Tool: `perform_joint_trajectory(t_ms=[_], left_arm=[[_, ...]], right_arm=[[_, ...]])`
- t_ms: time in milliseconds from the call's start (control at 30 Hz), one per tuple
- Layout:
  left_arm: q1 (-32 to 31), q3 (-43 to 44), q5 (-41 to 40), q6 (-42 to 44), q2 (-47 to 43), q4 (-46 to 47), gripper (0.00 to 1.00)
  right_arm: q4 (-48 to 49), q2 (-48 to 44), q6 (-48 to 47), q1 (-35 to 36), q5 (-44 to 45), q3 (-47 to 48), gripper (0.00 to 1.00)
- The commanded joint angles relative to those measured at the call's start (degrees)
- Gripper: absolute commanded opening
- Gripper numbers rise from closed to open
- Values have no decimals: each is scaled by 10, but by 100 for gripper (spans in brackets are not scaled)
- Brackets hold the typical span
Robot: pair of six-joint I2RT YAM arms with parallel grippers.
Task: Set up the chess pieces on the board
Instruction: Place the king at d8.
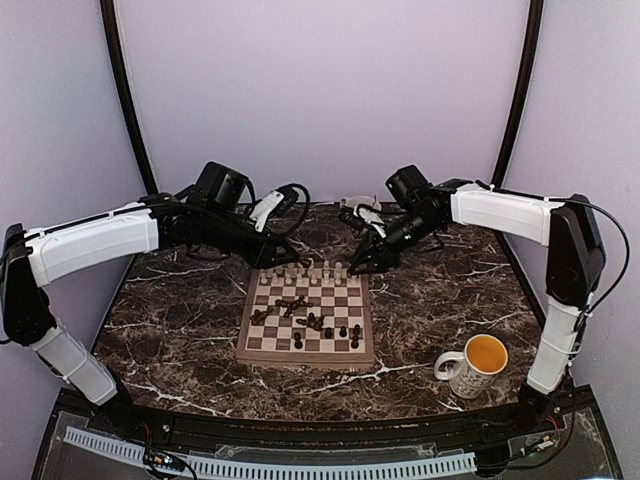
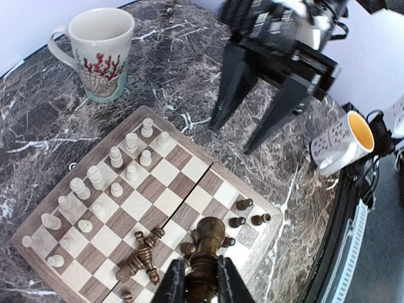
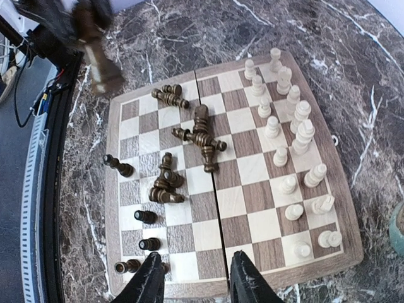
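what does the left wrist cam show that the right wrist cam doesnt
Only the left wrist view: two mugs in clear sight, a coral-print mug and a yellow-lined mug, plus the right gripper seen from outside, open.
Only the right wrist view: the board nearly whole; the left wrist view crops it.
Both: cream pieces standing in two rows, toppled dark pieces, and the left gripper shut on a dark piece, blurred in the right wrist view.

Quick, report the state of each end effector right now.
Left end effector: closed on a dark chess piece.
Right end effector: open, holding nothing.
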Motion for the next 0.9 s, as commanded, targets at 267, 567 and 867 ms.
perform_joint_trajectory(t_ms=[267, 567, 867], left_arm=[[-130, 140, -119, 186, 87, -221, 11], [-176, 157, -150, 208, 156, -248, 11], [-190, 165, -154, 217, 195, -262, 12]], right_arm=[[46, -22, 28, -16, 74, -34, 37], [48, -14, 33, -17, 69, -33, 37], [48, -8, 32, -17, 64, -34, 37]])
